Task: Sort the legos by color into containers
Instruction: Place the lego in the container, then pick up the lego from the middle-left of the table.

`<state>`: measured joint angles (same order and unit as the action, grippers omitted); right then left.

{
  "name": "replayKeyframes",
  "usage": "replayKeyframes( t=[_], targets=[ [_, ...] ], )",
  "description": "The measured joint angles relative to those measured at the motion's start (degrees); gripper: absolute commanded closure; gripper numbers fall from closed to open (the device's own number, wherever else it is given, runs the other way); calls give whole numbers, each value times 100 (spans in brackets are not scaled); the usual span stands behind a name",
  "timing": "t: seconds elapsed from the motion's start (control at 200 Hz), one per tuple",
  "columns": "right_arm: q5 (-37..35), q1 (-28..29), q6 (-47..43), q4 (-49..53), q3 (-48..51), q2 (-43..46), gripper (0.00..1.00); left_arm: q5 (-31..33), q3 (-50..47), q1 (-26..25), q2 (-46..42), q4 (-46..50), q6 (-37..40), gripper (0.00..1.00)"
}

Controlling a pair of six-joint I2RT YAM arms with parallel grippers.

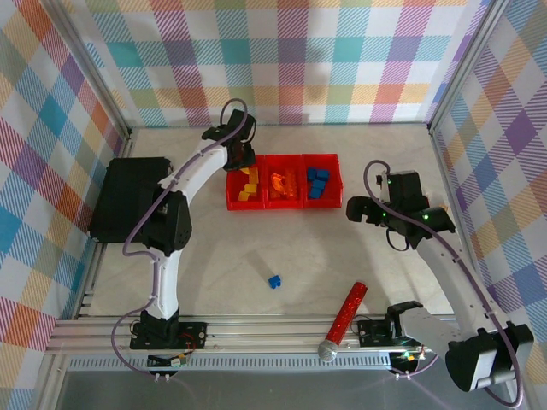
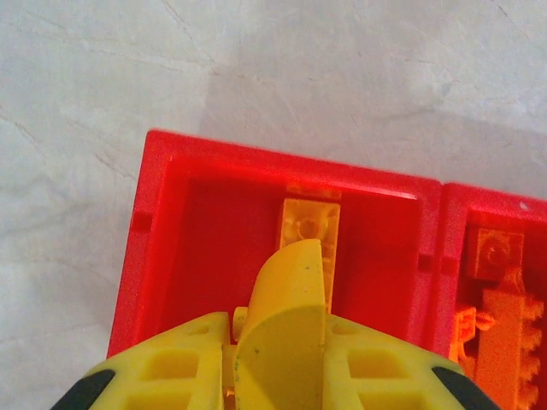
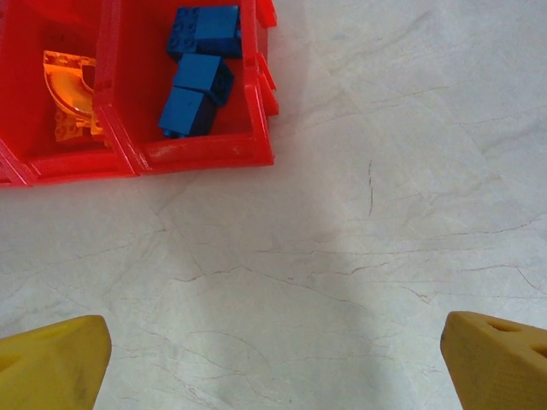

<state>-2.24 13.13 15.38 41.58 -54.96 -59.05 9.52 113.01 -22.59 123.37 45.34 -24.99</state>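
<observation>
Lego (image 2: pixel 291 282), curved yellow plastic, clamped in L gripper (image 2: pixel 278 363) over leftmost translucent red square bin (image 2: pixel 145 243); R gripper (image 3: pixel 273 359) splayed open.

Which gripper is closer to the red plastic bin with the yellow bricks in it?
Left. The left gripper hangs over that red bin, shut on a yellow curved brick. The right gripper, open, sits past the blue-brick bin at the row's other end.

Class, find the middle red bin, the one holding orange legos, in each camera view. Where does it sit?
Top external: the middle bin sits just above picture centre.
Left wrist: middle bin at the right edge.
Right wrist: middle bin at the top-left corner.
Shared landmark: the orange legos inside it.
</observation>
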Motion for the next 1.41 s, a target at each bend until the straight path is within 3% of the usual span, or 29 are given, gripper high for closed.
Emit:
replayKeyframes(
  t=[0.17, 0.355, 0.43, 0.585, 0.72, 0.925, 1.115, 1.25, 1.405],
  targets=[
    [105, 0, -26, 2, 0, -109, 1, 96, 772, 24, 662, 273, 136, 78],
    [192, 0, -107, 4, 0, -103, 1, 101, 857, 24, 905, 426, 236, 72],
    [223, 0, -118, 4, 0, -98, 1, 101, 857, 22, 907, 433, 260, 65],
    [297, 0, -125, 4, 0, -92, 1, 127, 758, -24, 857, 389, 337, 37],
    [341, 0, -127, 7, 0, -90, 1, 199, 319, -136, 564, 367, 442, 30],
    [387, 0, -125, 72, 0, 22, 1, 214, -463, -404, -404, 153, 612, 20],
    [476, 0, -101, 157, 0, 197, 1, 356, -1987, -927, -2240, -278, 640, 15],
    [579, 0, -61, 157, 4, 225, 1, 402, -3377, -1502, -3484, -376, 199, 9],
    [754, 0, 48, 133, 133, 188, 1, 474, -4629, -2376, -4168, -210, -605, 7]
  ],
)
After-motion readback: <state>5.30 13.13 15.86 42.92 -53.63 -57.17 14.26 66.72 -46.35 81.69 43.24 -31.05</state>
